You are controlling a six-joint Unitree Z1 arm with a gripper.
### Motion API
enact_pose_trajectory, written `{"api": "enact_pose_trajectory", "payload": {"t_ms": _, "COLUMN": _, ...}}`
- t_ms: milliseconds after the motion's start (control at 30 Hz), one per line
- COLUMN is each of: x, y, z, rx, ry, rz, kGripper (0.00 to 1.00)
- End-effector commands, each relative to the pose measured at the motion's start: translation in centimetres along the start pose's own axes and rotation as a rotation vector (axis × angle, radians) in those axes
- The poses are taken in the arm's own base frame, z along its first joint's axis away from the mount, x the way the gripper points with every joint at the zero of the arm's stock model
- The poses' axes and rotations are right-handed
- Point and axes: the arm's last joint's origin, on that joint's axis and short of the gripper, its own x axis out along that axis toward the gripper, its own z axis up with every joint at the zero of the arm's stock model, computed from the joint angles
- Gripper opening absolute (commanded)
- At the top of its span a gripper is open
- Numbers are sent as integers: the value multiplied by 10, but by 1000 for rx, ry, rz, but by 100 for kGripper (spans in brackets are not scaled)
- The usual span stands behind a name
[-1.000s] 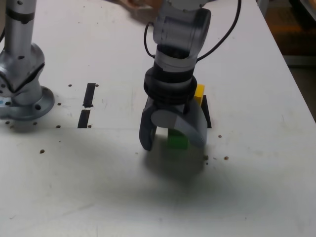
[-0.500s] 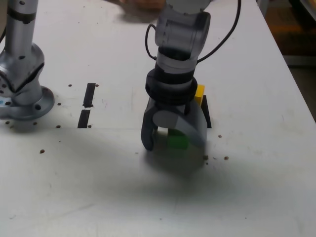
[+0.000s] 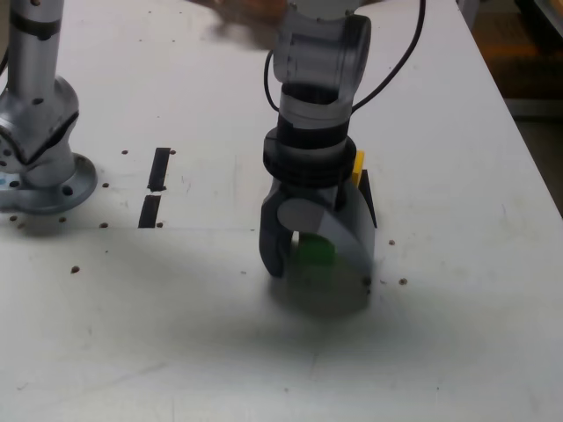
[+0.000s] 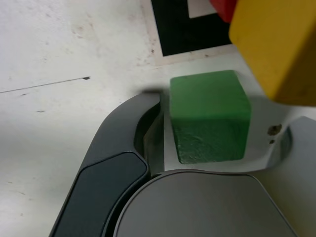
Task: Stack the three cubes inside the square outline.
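A scuffed white table (image 3: 457,352) fills nearly the whole exterior view.

Counting three blocks in the wrist view: one green block (image 4: 209,114), one yellow block (image 4: 276,47), one red block (image 4: 224,8) showing only as a sliver. Counting one black tape square (image 4: 180,29). Counting two short black tape strips (image 3: 159,168) (image 3: 149,211) on one white surface (image 3: 457,334). Counting one arm with one hand (image 3: 317,259), its base at the exterior view's left.
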Motion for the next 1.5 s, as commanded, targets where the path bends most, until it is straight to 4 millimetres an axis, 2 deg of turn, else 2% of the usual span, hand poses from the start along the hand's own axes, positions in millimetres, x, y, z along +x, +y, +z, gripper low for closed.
{"api": "enact_pose_trajectory", "payload": {"t_ms": 0, "x": 5, "y": 1, "z": 0, "rx": 2, "ry": 3, "rz": -3, "kGripper": 17}}
{"api": "enact_pose_trajectory", "payload": {"t_ms": 400, "x": 14, "y": 3, "z": -13, "rx": 10, "ry": -9, "rz": 20, "kGripper": 17}}
{"api": "enact_pose_trajectory", "payload": {"t_ms": 733, "x": 3, "y": 4, "z": -27, "rx": -40, "ry": -4, "rz": 73, "kGripper": 17}}
{"api": "enact_pose_trajectory", "payload": {"t_ms": 1000, "x": -35, "y": 2, "z": -68, "rx": -144, "ry": 53, "rz": 143, "kGripper": 17}}
{"api": "enact_pose_trajectory", "payload": {"t_ms": 1133, "x": -57, "y": 2, "z": -81, "rx": -162, "ry": 76, "rz": 172, "kGripper": 17}}
{"api": "enact_pose_trajectory", "payload": {"t_ms": 1267, "x": -83, "y": 0, "z": -79, "rx": -153, "ry": 74, "rz": 212, "kGripper": 17}}
{"api": "enact_pose_trajectory", "payload": {"t_ms": 1467, "x": -119, "y": -2, "z": -57, "rx": -103, "ry": 40, "rz": 241, "kGripper": 17}}
